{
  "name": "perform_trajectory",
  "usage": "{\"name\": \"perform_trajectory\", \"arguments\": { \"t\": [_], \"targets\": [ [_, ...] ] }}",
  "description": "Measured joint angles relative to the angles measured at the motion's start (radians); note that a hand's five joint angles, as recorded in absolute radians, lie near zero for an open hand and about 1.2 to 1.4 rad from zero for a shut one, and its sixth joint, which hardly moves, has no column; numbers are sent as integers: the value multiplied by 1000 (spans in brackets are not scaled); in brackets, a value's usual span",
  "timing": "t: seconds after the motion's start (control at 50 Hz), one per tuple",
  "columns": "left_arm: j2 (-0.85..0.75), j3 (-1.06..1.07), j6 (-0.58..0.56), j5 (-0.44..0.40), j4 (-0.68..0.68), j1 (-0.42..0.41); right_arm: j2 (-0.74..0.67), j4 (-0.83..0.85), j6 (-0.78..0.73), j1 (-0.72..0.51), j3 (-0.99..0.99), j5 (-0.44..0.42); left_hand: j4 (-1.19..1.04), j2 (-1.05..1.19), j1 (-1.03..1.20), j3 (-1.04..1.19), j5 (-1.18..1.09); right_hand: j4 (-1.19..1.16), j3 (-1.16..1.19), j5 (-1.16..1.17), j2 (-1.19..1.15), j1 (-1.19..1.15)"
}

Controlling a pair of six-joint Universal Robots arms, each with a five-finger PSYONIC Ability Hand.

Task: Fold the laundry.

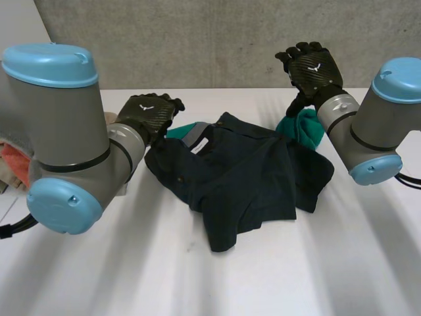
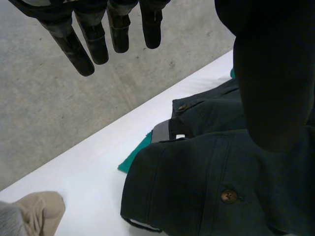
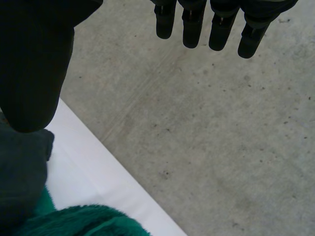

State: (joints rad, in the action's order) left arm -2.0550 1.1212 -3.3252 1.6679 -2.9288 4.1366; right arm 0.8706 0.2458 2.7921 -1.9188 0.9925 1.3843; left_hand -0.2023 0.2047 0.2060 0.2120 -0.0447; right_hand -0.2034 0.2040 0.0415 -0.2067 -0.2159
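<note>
A dark navy garment [image 1: 240, 178] with buttons lies crumpled in the middle of the white table [image 1: 329, 263], over a teal cloth [image 1: 306, 128] that sticks out at its far right and far left. My left hand [image 1: 150, 115] hovers open above the garment's left edge; its straight fingers [image 2: 93, 39] hold nothing, and the dark garment [image 2: 206, 182] lies below its palm. My right hand [image 1: 309, 66] is raised above the teal cloth at the table's far edge, fingers [image 3: 211, 24] straight and empty, with the teal cloth [image 3: 93, 221] under its palm.
A beige cloth [image 2: 34, 214] lies on the table left of the garment. More pink and beige laundry [image 1: 14, 164] sits at the far left behind my left arm. A grey concrete floor [image 3: 221, 128] lies beyond the table's far edge.
</note>
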Motion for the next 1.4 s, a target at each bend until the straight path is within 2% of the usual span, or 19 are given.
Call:
{"name": "perform_trajectory", "arguments": {
  "t": [0.08, 0.22, 0.32, 0.42, 0.5, 0.54, 0.58, 0.64, 0.72, 0.74, 0.86, 1.02, 1.08, 1.1, 1.12, 1.16, 1.18, 1.28, 1.4],
  "targets": [
    [-44, -37, -40, -33, -10, 4, 22, -61, -1, -6, 19, 14, 0, 0, 0, 0, 0, 0, 0, 0, 0, 0],
    [-224, -215, -234, -131, -2, 22, 91, -208, -1, -3, 109, 20, 0, 0, 0, 0, 0, 0, 0, 0, 0, 0],
    [-385, -375, -381, -168, 63, 42, 143, -250, 3, 13, 204, 14, 0, 0, 0, 0, 0, 0, 0, 0, 0, 0],
    [-511, -503, -447, -192, 136, 53, 187, -234, 5, 38, 307, -9, -9, 9, 13, 9, -9, 0, 0, 0, 0, 0],
    [-614, -622, -477, -204, 205, 60, 213, -195, 5, 63, 380, -32, -451, 467, 510, 438, -429, 0, 0, 0, 0, 0],
    [-636, -668, -482, -180, 230, 63, 221, -179, 4, 73, 399, -39, -833, 846, 894, 815, -794, 0, 0, 0, 0, 0],
    [-633, -699, -481, -139, 243, 68, 227, -169, 3, 80, 409, -42, -943, 941, 944, 919, -890, 0, 0, 0, 0, 0],
    [-581, -737, -464, -37, 240, 92, 236, -159, 2, 85, 413, -45, -984, 982, 944, 956, -903, 0, 0, 0, 0, 0],
    [-470, -755, -419, 61, 175, 151, 248, -154, 2, 81, 407, -45, -988, 985, 944, 960, -903, 0, 0, 0, 0, 0],
    [-404, -756, -388, 87, 120, 192, 253, -155, 3, 77, 400, -44, -991, 985, 944, 960, -903, 0, 0, 0, 0, 0],
    [-244, -754, -328, 92, -24, 334, 261, -165, 5, 57, 376, -40, -992, 985, 943, 960, -903, 0, 0, 1, 0, 0],
    [-228, -750, -362, 78, -60, 448, 257, -187, 6, 43, 361, -37, -996, 990, 944, 967, -903, 0, 0, 1, 0, 0],
    [-274, -727, -383, 76, -54, 476, 249, -198, 4, 37, 359, -34, -903, 901, 856, 885, -837, 0, 0, 1, 0, 0],
    [-287, -717, -386, 73, -52, 479, 247, -200, 3, 35, 358, -34, -660, 657, 589, 647, -616, 0, 0, 1, 0, 0],
    [-304, -700, -390, 67, -49, 479, 244, -203, 3, 33, 357, -33, -339, 337, 217, 331, -298, 0, 0, 1, 0, 0],
    [-307, -696, -390, 65, -48, 478, 244, -204, 3, 33, 356, -33, -339, 337, 217, 331, -298, 0, 0, 1, 0, 0],
    [-325, -657, -393, 47, -45, 464, 241, -208, 2, 30, 352, -31, -25, 24, -19, 23, -18, 0, 0, 1, 0, 0],
    [-311, -595, -388, 26, -47, 420, 244, -216, 1, 32, 340, -26, 3, -2, -19, -3, -1, 0, 0, 1, 0, 0],
    [-223, -518, -337, 16, -38, 325, 252, -242, -4, 47, 305, -22, 3, -3, -19, -3, -1, 0, 0, 1, 0, 0]
  ]
}}
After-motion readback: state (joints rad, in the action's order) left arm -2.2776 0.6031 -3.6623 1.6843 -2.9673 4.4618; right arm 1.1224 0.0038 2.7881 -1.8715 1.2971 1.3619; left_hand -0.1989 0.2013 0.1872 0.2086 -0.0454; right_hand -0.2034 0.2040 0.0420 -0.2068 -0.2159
